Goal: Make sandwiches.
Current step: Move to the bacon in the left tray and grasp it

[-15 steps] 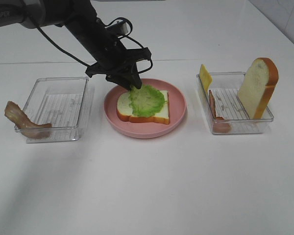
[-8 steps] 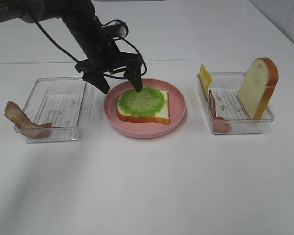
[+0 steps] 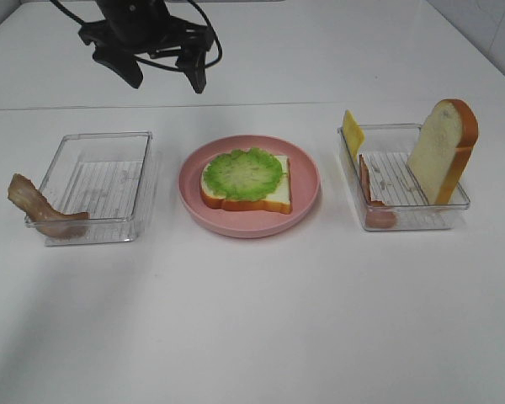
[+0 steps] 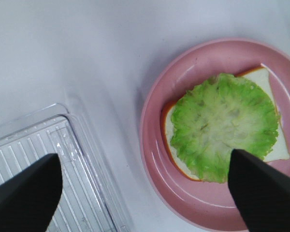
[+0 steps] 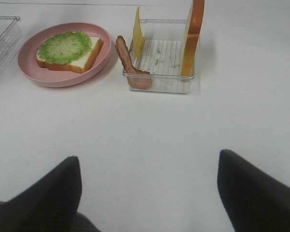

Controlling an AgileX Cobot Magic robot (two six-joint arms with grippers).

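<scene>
A white bread slice (image 3: 269, 195) with orange crust lies on the round pink plate (image 3: 307, 181), a green lettuce leaf (image 3: 243, 173) flat on top of it. My left gripper (image 3: 162, 71) is open and empty, raised above the table behind the plate; in the left wrist view the lettuce (image 4: 222, 128) lies ahead of its right fingertip. My right gripper (image 5: 147, 186) is open, high over the near table, away from everything. A bacon strip (image 3: 35, 210) hangs over the left tray's corner. The right tray holds a second bread slice (image 3: 443, 150), a cheese slice (image 3: 352, 132) and another bacon strip (image 3: 370, 195).
The left clear tray (image 3: 101, 187) stands left of the plate, the right clear tray (image 3: 401, 178) to its right. White tabletop stretches in front of all three. The table's back edge runs just behind the trays.
My left gripper let go of the lettuce, which now lies flat on the bread, then opened and rose up and back away from the plate.
</scene>
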